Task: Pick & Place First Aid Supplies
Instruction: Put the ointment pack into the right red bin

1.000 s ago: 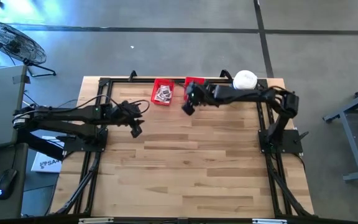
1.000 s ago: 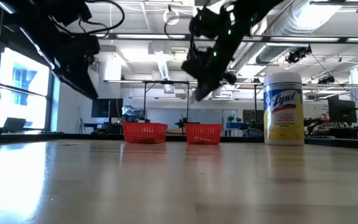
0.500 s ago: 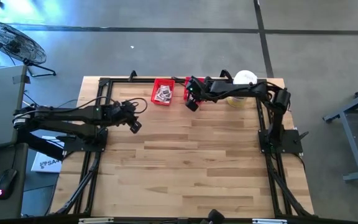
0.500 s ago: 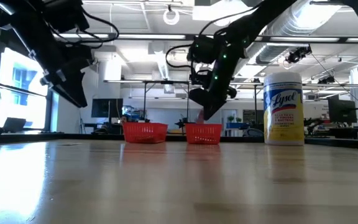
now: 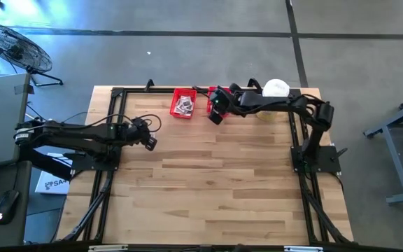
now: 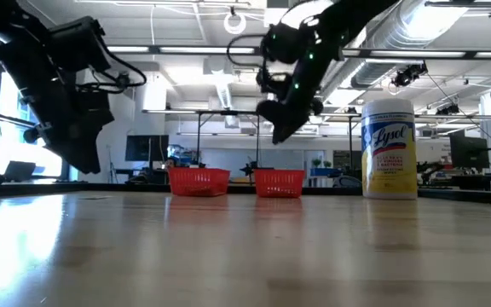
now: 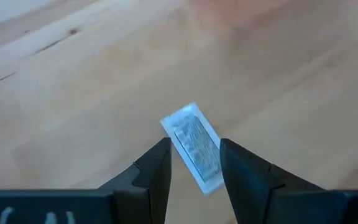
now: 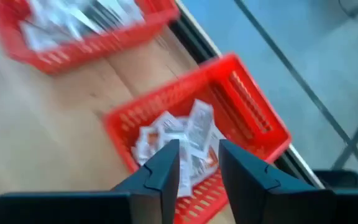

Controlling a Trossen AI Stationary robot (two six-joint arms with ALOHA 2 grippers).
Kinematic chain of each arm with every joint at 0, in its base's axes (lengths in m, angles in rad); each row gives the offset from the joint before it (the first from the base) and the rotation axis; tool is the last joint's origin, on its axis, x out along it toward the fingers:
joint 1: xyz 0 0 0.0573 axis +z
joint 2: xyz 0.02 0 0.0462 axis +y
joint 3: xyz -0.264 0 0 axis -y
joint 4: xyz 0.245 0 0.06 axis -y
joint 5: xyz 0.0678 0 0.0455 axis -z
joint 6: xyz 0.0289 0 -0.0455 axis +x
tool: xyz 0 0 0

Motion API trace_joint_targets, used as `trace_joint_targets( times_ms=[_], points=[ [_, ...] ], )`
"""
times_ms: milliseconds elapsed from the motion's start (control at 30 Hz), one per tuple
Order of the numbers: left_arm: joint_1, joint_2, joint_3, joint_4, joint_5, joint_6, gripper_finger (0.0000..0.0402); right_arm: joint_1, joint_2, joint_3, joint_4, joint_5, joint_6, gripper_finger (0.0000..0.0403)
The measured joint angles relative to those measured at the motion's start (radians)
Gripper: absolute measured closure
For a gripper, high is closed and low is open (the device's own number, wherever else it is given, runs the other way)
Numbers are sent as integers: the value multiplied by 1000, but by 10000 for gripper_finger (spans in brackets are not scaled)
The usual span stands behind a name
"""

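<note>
The right gripper (image 8: pixel 194 165) has just parted its fingers over the red plastic bin (image 8: pixel 253 118), dropping a white packet (image 8: pixel 197 127) inside; left gripper (image 7: pixel 192 163) is open above a flat white packet (image 7: pixel 194 144)

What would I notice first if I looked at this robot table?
Probably the two red bins at the table's far edge, both holding small white packets, with the right gripper hanging over the right-hand one. Next, the big white-lidded Lysol jar standing to the right of them. The left gripper is raised above the bare wood on the left, its open fingers empty above one small packet.
</note>
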Motion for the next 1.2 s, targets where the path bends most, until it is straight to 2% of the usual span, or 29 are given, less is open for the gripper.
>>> trace_joint_targets(
  times_ms=[300,533,667,800,967,1200],
  points=[
    [0,27,-12,53,-39,-104,262,116,-62,1,92,-43,-1,296],
    [44,132,-12,121,-80,-143,207,171,-62,1,136,-44,-4,302],
    [122,196,-12,167,-40,-145,194,191,-62,1,131,-44,-2,300],
    [167,270,-13,204,-6,-170,201,213,-62,1,111,-41,-2,301],
    [170,348,-11,281,2,-170,224,229,-62,1,107,-35,-3,304],
    [114,400,-9,300,-44,-236,272,227,-62,1,106,-26,-7,304]
  ],
)
